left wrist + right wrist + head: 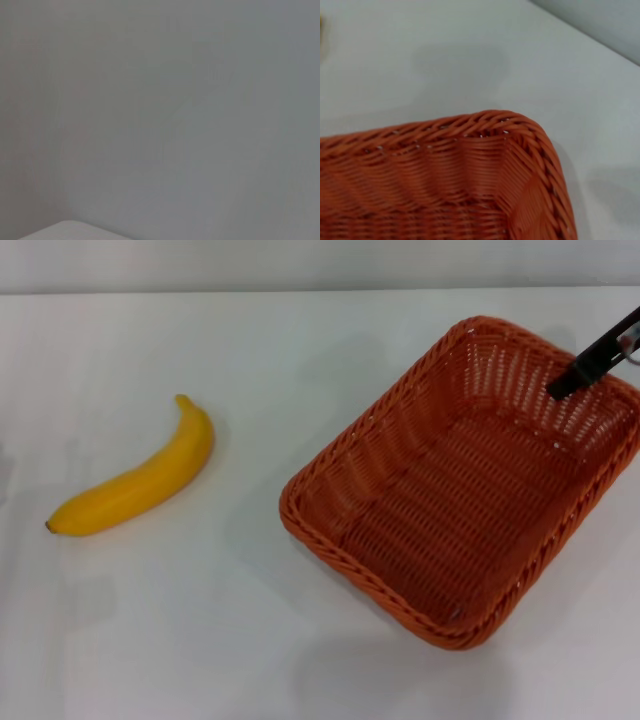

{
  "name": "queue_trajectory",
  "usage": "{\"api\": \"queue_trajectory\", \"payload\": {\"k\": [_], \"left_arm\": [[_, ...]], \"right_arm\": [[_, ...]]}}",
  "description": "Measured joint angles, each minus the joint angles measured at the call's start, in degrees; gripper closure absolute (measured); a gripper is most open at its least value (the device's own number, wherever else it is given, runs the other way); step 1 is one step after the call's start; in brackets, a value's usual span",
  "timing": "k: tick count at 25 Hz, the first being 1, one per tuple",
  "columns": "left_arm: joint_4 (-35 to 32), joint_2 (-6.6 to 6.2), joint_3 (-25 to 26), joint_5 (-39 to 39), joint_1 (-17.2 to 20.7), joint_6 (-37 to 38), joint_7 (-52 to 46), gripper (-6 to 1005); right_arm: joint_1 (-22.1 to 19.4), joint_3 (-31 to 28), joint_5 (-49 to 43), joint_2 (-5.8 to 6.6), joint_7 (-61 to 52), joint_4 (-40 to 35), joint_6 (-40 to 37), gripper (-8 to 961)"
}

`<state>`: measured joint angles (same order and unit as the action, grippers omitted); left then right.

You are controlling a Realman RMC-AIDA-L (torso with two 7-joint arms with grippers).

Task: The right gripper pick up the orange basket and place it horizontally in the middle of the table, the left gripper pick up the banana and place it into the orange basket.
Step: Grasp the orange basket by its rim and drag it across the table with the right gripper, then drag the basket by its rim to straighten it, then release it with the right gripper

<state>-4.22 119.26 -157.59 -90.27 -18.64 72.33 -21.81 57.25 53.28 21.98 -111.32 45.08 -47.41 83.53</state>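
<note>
The orange basket (470, 480) lies at an angle on the right half of the white table (300, 360), empty inside. One of its braided corners (520, 125) fills the right wrist view. My right gripper (566, 384) comes in from the upper right edge of the head view, and its black tip is at the inside of the basket's far right wall. The banana (140, 485) lies flat on the left of the table with its dark tip towards the near left. My left gripper is out of view, and its wrist camera shows mostly a grey wall.
The table's far edge (320, 290) meets a pale wall. Bare white tabletop lies between the banana and the basket and along the front. A corner of the table (65, 231) shows in the left wrist view.
</note>
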Motion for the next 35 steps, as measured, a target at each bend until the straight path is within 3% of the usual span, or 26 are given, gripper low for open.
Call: {"api": "queue_trajectory", "payload": {"k": [4, 5, 14, 22, 25, 30, 35], "left_arm": [[0.0, 0.01, 0.0, 0.0, 0.0, 0.0, 0.0, 108], [0.0, 0.01, 0.0, -0.1, 0.0, 0.0, 0.0, 108], [0.0, -0.06, 0.0, -0.7, -0.6, 0.0, 0.1, 109], [0.2, -0.08, 0.0, -0.7, -1.2, 0.0, 0.2, 109], [0.9, -0.08, 0.0, -0.7, -1.5, 0.0, 0.1, 109], [1.4, -0.08, 0.0, -0.7, -1.7, 0.0, 0.1, 107], [2.5, -0.13, 0.0, -0.7, -2.0, 0.0, 0.1, 107]], "right_arm": [[0.5, -5.5, 0.0, 1.02, -0.2, 0.1, 3.2, 720], [0.5, -8.5, 0.1, 1.96, -0.8, 0.3, 5.2, 721], [-0.3, -15.4, 3.9, 5.04, -6.0, 1.4, 8.7, 760], [-3.7, -19.6, 13.0, 6.36, -10.0, 3.6, 9.0, 778], [-5.6, -21.0, 16.3, 6.09, -11.4, 3.7, 8.6, 779], [-10.2, -21.9, 20.7, 4.54, -14.5, 2.8, 5.4, 778], [-15.4, -22.1, 24.0, 0.87, -17.4, -2.1, 2.0, 778]]}}
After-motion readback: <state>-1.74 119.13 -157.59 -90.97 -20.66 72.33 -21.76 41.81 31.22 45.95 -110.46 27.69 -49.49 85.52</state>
